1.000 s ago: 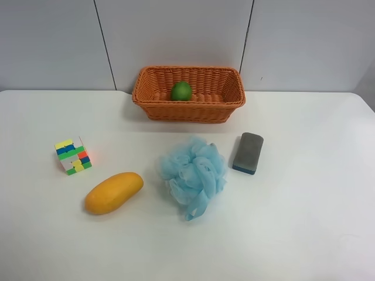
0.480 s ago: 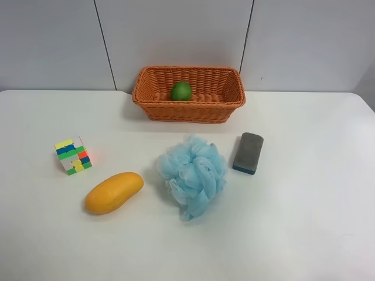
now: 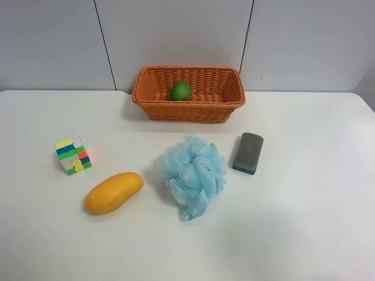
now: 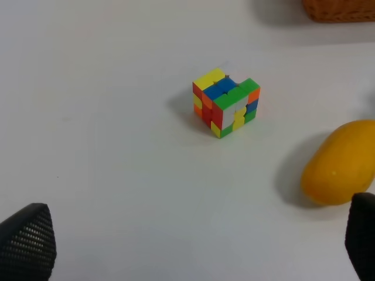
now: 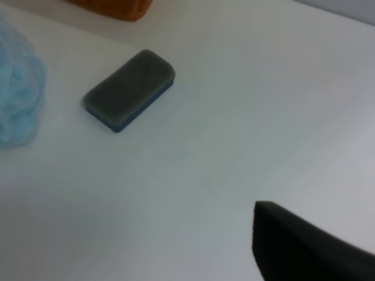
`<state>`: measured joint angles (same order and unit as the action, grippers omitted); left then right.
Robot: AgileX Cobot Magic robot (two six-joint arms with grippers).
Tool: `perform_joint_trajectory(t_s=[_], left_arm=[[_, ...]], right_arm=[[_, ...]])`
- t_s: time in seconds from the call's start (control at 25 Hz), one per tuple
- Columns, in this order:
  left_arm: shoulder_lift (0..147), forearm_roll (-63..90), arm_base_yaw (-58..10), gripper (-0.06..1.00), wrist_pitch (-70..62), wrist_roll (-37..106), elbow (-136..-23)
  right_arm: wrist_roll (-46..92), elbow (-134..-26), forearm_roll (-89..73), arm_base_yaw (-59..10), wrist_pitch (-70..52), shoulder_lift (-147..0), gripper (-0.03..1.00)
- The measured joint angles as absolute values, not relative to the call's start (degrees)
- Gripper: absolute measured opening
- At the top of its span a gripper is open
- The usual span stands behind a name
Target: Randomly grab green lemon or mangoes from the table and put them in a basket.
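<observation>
L gripper (image 4: 193, 246): fingertips wide apart, nothing btwn, above table (image 4: 105, 146). R gripper: one finger (image 5: 299, 246) seen, state can't tell.
Mango (image 3: 113, 192): on table, near puzzle cube (image 3: 72, 156).
Green lemon (image 3: 181, 91): inside basket (image 3: 188, 111).
Blue bath pouf (image 3: 194, 174), eraser block (image 3: 248, 153): mid-table.
</observation>
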<state>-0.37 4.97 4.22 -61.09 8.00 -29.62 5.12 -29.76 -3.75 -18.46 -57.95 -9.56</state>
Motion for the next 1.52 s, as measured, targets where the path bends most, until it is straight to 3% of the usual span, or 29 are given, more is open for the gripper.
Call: perform_joint_trajectory(t_s=[0.32,0.68,1.08,1.52], left_arm=[[-0.4,5.0,4.2,0.99,-61.1,8.0,-29.6],[-0.4,5.0,4.2,0.99,-61.1,8.0,-29.6],[-0.4,5.0,4.2,0.99,-61.1,8.0,-29.6],[-0.4,5.0,4.2,0.99,-61.1,8.0,-29.6]], right_arm=[[4.4,-27.6,-3.1,-18.5,-60.8,-0.6,0.91],[2.0,-27.6,-1.6,-18.3,-60.8,0.1,0.91],[1.4,-27.6,-1.0,-2.7,-60.8,0.1,0.91],[0.0,-27.6,-0.4,0.6,-60.8,0.1,0.91]])
